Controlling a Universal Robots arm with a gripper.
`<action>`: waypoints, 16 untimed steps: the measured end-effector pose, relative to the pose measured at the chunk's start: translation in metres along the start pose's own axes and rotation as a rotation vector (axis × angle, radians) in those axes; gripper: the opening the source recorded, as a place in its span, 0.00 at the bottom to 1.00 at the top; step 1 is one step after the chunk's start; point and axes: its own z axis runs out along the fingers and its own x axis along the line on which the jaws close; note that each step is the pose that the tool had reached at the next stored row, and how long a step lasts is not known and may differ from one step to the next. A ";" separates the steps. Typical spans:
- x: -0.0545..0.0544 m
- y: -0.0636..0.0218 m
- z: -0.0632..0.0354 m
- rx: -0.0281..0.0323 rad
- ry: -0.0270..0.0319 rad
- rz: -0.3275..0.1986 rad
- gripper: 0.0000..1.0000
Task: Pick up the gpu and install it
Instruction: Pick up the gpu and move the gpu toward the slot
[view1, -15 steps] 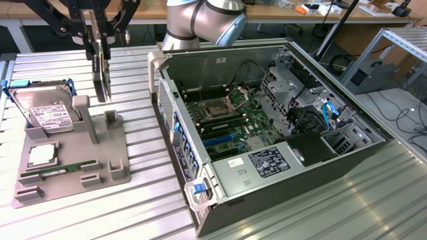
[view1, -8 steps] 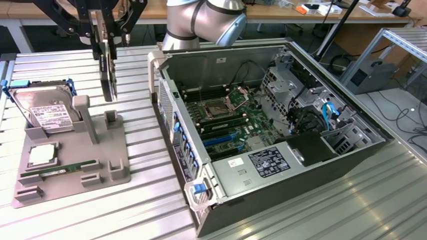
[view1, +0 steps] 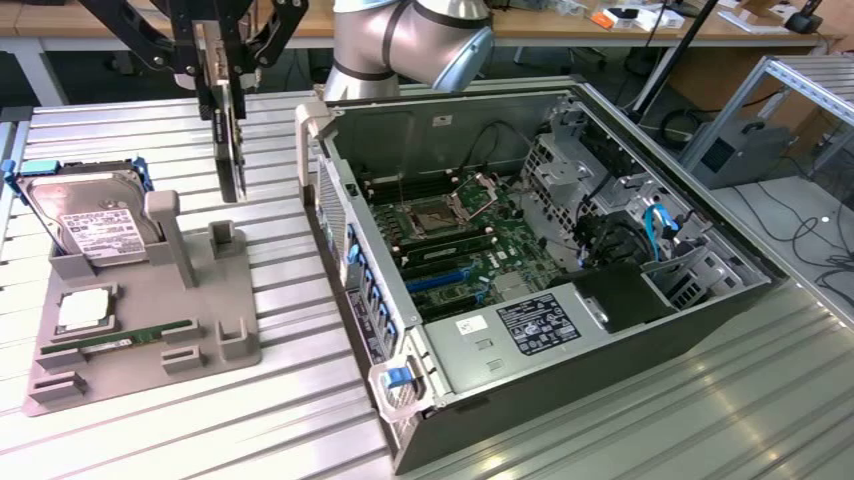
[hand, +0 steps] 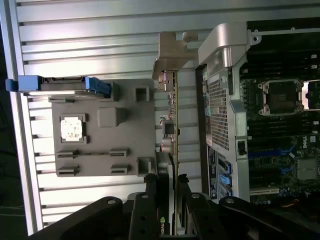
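The metal table (view1: 200, 430) with long grooves is closest. On it lies an open computer case (view1: 400, 400), on the exterior view's right. Inside the case, a silver power box with a black and white sticker (view1: 534, 325) sits at the near end. Past it is the green board (view1: 461, 250) with a square chip socket (view1: 434, 215).

On the exterior view's left lies a gray holder tray (view1: 134, 370). A thin green memory stick (view1: 114, 340) lies in a slot near the front of it. A small square chip (view1: 83, 310) sits just behind that. At the back of the tray, a hard drive (view1: 94, 225) with a white label stands tilted in a blue frame.

Farther back, the gpu (view1: 232, 150) hangs straight down, thin edge toward us. It is between the tray and the case, close to the case wall. I cannot tell if its low end touches anything.

The gripper (view1: 222, 85) pinches the top of the gpu from both sides. In the wrist view, the black fingers (hand: 149, 200) squeeze the card, and its silver end bracket (hand: 170, 55) is at the far end.

Behind it all is the gray robot arm (view1: 400, 40).
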 end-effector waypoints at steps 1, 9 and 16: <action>-0.001 0.0001 0.0001 0.0005 -0.0001 0.000 0.27; -0.007 0.0005 0.0003 0.0034 -0.0002 0.000 0.27; -0.012 0.0009 0.0006 0.0056 -0.0004 0.000 0.27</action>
